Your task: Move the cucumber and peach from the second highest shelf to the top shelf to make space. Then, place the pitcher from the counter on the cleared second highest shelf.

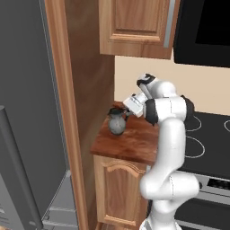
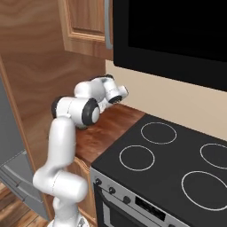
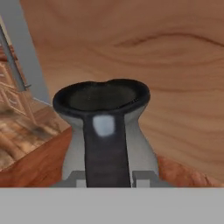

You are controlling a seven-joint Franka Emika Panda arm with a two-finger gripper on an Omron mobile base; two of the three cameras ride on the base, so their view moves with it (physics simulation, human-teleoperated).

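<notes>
Setting: kitchen corner, tall wooden side panel, glossy red-brown counter over arched cabinet doors.
Far left: grey fridge, door swung open.
Pitcher: grey pitcher upright on the counter beside the wooden panel; hand view looks straight at its dark handle and rim.
Gripper: gripper clamped on the pitcher's handle, fingers either side of it.
Right: black stove, four ring burners.
Writing: none legible anywhere.

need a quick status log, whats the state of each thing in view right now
pitcher: upright on the counter, handle between the fingers
gripper: shut on the pitcher's handle
upper cabinet door: closed
lower cabinet door: closed
stove: nothing on its burners
</notes>
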